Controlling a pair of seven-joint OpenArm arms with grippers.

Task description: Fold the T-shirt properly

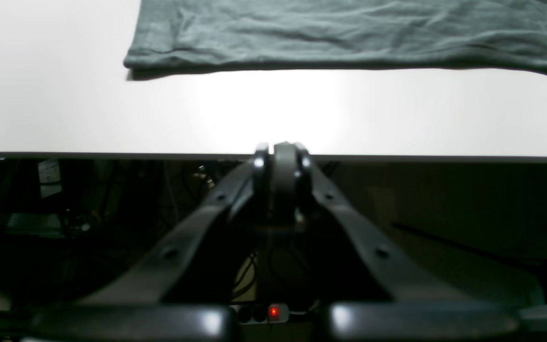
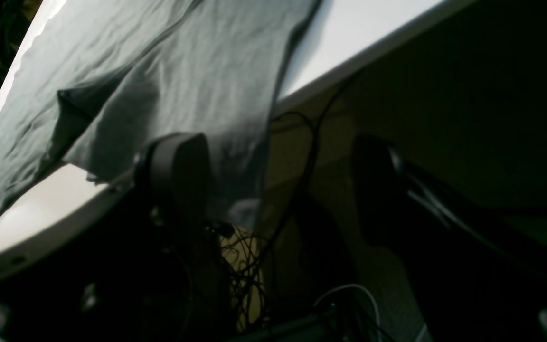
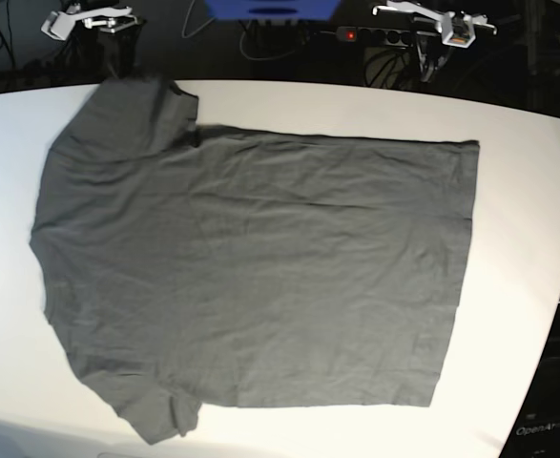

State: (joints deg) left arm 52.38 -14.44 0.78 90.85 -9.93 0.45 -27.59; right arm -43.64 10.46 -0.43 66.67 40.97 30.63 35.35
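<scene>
The white table (image 3: pixel 532 181) carries the T-shirt (image 3: pixel 260 277), spread flat over most of it, sleeves toward the base view's left, one sleeve hanging over the far edge. The left gripper (image 1: pixel 280 159) sits off the table's edge, apart from the hem, fingers pressed together and empty. The right gripper (image 2: pixel 278 185) is spread, one finger (image 2: pixel 178 175) against the dangling sleeve.

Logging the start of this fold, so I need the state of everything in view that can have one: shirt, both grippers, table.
Plain dark grey short-sleeved T-shirt: spread flat, unfolded, one sleeve hanging over the table edge.
Left gripper: shut, empty, off the table's edge, apart from the shirt.
Right gripper: open, beside the overhanging sleeve, gripping nothing.
White table: bearing the shirt.
</scene>
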